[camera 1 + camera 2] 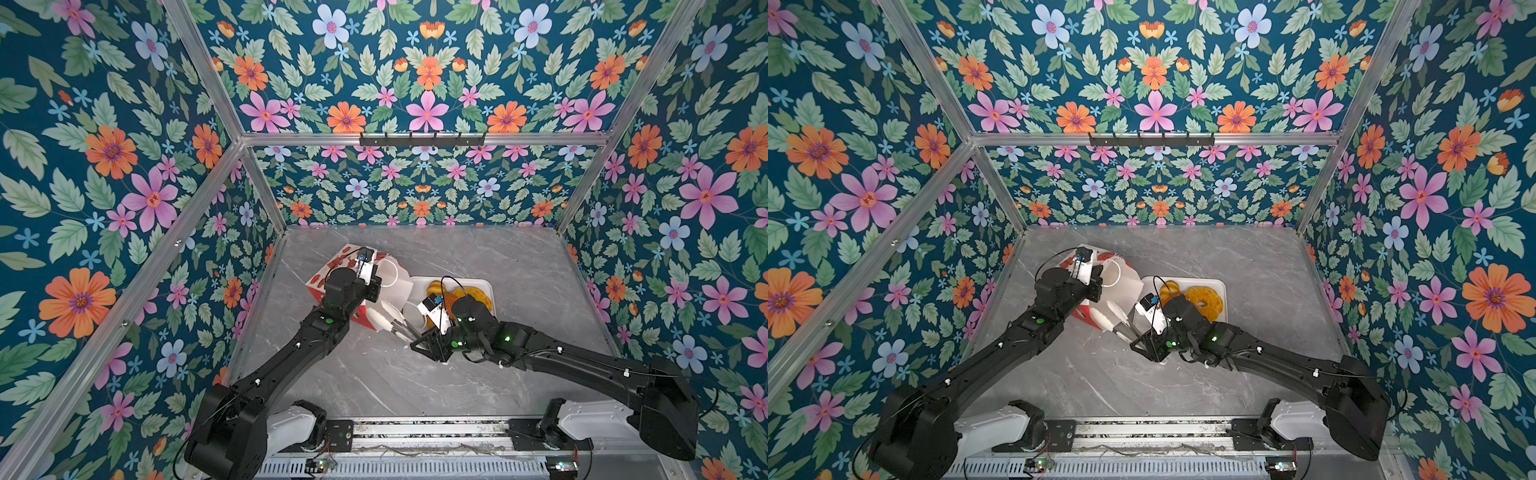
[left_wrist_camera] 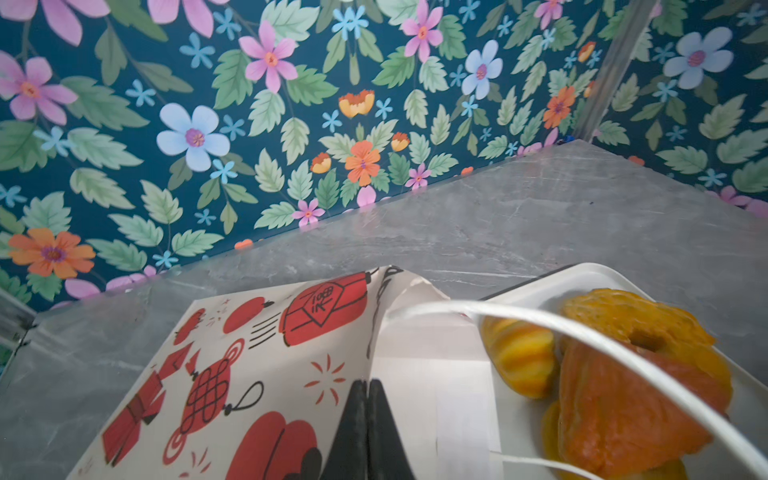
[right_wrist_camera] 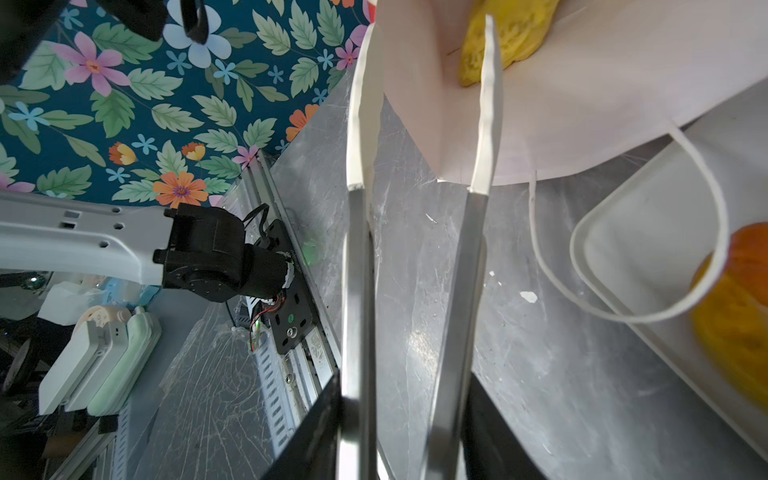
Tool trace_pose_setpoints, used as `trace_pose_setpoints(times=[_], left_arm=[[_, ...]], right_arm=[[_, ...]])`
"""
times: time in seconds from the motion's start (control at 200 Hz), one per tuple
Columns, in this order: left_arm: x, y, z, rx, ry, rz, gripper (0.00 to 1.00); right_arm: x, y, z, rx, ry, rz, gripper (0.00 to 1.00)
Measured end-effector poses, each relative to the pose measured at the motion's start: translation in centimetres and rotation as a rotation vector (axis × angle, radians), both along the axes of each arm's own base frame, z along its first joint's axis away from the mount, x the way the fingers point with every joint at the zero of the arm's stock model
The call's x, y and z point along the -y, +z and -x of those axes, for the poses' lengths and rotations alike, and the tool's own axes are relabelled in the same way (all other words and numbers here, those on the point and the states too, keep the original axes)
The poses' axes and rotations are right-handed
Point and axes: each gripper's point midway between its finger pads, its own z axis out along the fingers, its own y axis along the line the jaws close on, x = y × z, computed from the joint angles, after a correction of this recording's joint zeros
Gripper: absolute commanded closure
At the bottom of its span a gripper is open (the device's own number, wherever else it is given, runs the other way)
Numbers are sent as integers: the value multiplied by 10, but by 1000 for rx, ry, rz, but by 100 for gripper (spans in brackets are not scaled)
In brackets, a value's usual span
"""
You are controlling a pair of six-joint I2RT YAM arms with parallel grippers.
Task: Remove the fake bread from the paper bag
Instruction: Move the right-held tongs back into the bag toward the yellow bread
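Right end effector (image 3: 424,104): long white-tipped fingers apart, at paper bag (image 1: 332,270) mouth, one pastry inside | left end effector (image 2: 368,399): clamped on bag edge | bag lies toward worktop (image 1: 374,374) left edge | fake bread (image 1: 469,297) on white tray (image 1: 449,281) beside bag, cord handle (image 2: 623,345) draped across.

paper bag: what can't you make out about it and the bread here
- Inside of the paper bag: hidden in both top views by its walls and the left arm; bread left uncountable.
- Yellow piece inside: right wrist view, cut off by the picture's edge.
- Bread on the tray: top views, right arm covers part.
- Left gripper: top views, under its wrist; left wrist view shows it shut on the bag.
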Motion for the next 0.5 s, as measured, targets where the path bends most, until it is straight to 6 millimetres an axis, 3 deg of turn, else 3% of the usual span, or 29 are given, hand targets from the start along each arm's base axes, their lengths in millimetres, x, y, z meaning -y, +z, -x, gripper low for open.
trace_pose_setpoints(times=[0.14, 0.325, 0.5], left_arm=[[-3, -6, 13, 20, -22, -17, 96], [-13, -13, 31, 41, -21, -29, 97], [-18, -13, 37, 53, -17, -25, 96]], right_arm=[[7, 7, 0, 21, -26, -12, 59], [16, 14, -17, 90, -116, 18, 61], [4, 4, -34, 85, -137, 79, 62]])
